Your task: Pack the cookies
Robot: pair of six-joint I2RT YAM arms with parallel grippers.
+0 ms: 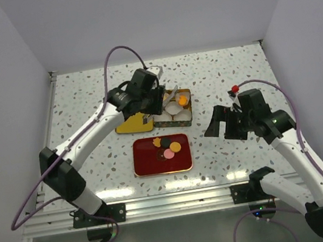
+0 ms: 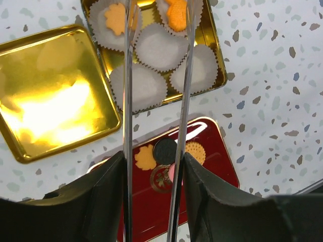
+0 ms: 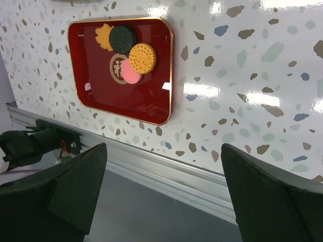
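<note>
The left gripper [image 2: 160, 30] hangs half open and empty over the gold tin [image 2: 214, 60]. Two cookies [image 2: 177, 15] sit in paper cups [image 2: 159, 45] by its fingertips. I think it comes here to drop them in. Four more lie back by its wrist on the red tray [image 3: 101, 96], flat and face up (no long side). The right gripper [image 3: 164, 196] is wide open and holds nothing.

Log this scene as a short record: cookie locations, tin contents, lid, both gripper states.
on red tray: yellow cookie, dark brown cookie, round orange cookie, pink cookie, clustered
in gold tin: flower-shaped cookie and deeper orange cookie, each in a paper cup
empty paper cups: three, in the tin
gold lid: on the table beside the tin
left gripper: open, empty, over the tin
right gripper: open, empty
</note>
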